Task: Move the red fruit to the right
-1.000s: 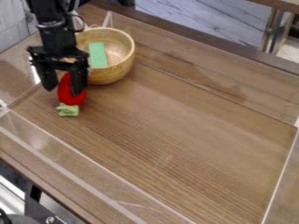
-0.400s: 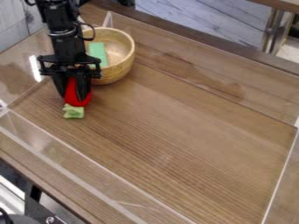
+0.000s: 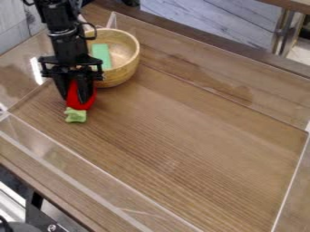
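Note:
The red fruit (image 3: 79,96) lies on the wooden table at the left, its light green cap (image 3: 76,115) toward the near side. My black gripper (image 3: 76,93) points straight down over it, and its two fingers are shut on the red body. The fingers cover the sides of the fruit; a strip of red shows between them.
A round wooden bowl (image 3: 122,65) stands just behind and to the right of the gripper, with a flat green block (image 3: 104,57) inside. Clear plastic walls (image 3: 72,186) rim the table. The wooden table (image 3: 206,118) stretches out to the right.
The gripper's fingers have closed in from wide apart onto the red fruit. The fruit has shifted slightly to the right on the table.

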Motion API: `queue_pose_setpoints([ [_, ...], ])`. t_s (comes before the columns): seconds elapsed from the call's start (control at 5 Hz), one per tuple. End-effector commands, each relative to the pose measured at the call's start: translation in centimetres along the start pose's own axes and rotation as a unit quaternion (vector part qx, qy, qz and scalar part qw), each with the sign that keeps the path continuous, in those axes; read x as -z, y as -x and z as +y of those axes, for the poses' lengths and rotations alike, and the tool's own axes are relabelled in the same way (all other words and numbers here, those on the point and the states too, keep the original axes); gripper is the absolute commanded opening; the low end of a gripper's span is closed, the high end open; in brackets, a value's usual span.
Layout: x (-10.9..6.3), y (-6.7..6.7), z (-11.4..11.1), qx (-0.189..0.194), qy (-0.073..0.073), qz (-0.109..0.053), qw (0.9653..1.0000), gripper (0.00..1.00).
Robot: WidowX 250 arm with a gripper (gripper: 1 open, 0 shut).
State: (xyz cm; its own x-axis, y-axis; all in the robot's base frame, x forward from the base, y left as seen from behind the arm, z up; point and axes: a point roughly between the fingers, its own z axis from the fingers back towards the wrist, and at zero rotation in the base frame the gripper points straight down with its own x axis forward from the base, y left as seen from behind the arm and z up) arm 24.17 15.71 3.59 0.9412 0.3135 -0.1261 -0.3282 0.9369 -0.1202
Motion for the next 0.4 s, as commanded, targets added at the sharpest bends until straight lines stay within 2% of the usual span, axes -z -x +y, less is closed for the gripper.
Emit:
queue_pose_setpoints([
  [0.0, -3.7, -0.8, 0.1, -0.023, -0.004, -0.046, 0.9987, 0.00],
  [0.2, -4.7, -1.0, 0.1, -0.046, 0.003, -0.051, 0.9976, 0.00],
])
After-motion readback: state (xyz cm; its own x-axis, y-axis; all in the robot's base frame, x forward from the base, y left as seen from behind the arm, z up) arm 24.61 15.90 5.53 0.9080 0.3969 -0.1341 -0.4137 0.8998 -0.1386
